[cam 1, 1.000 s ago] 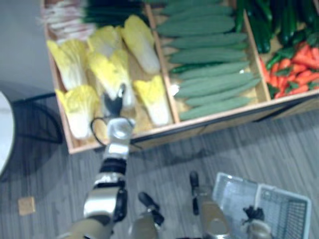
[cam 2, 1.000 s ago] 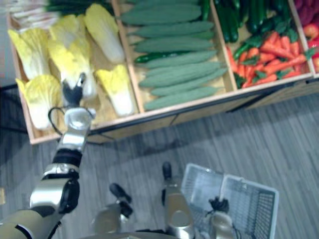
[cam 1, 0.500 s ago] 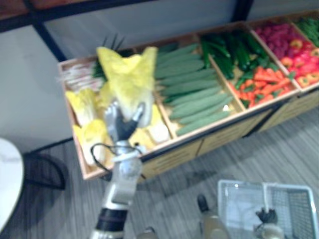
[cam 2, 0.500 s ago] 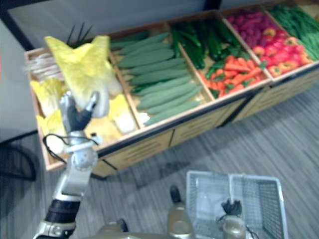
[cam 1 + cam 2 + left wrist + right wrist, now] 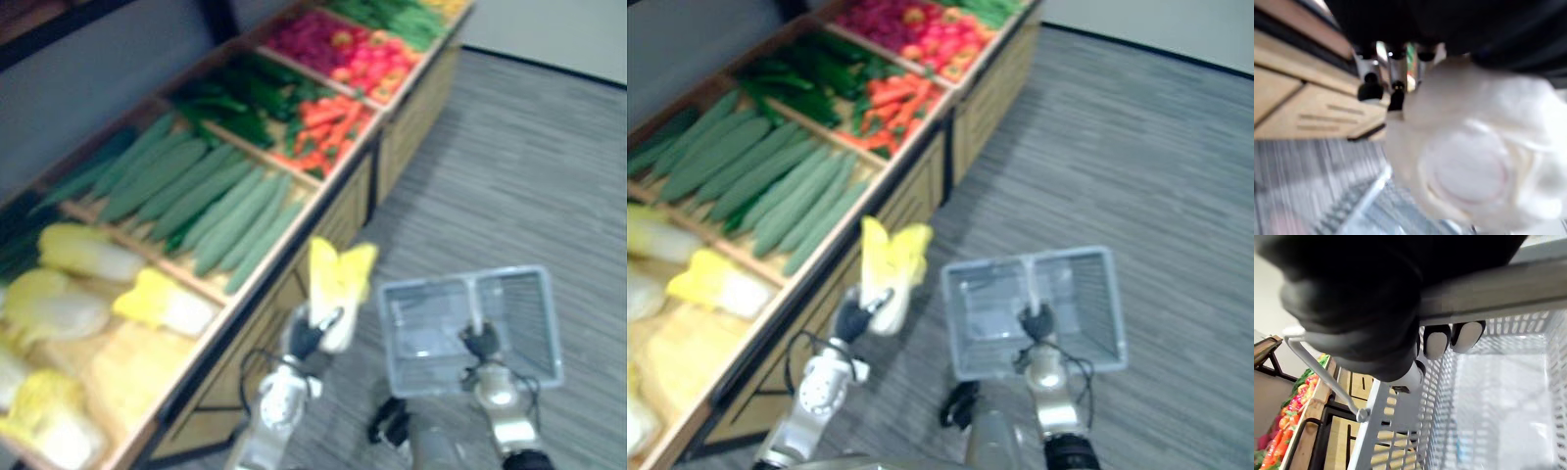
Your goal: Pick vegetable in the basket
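Observation:
My left hand is shut on a yellow napa cabbage and holds it upright over the floor, just off the stand's front edge. The cabbage's leafy top points up, and it hangs close to the left rim of the grey plastic basket. In the left wrist view the cabbage's pale cut base sits in the hand, with the fingers curled beside it. My right hand is shut on the basket's handle and carries the basket, whose mesh walls have nothing between them.
A long wooden produce stand runs along the left. Its bins hold more napa cabbages, long cucumbers, dark green vegetables, carrots and red produce. Grey plank floor stretches to the right.
The camera has swung right along the stand. My left hand has lifted the cabbage out of its bin and brought it across beside the basket. The right hand keeps hold of the handle.

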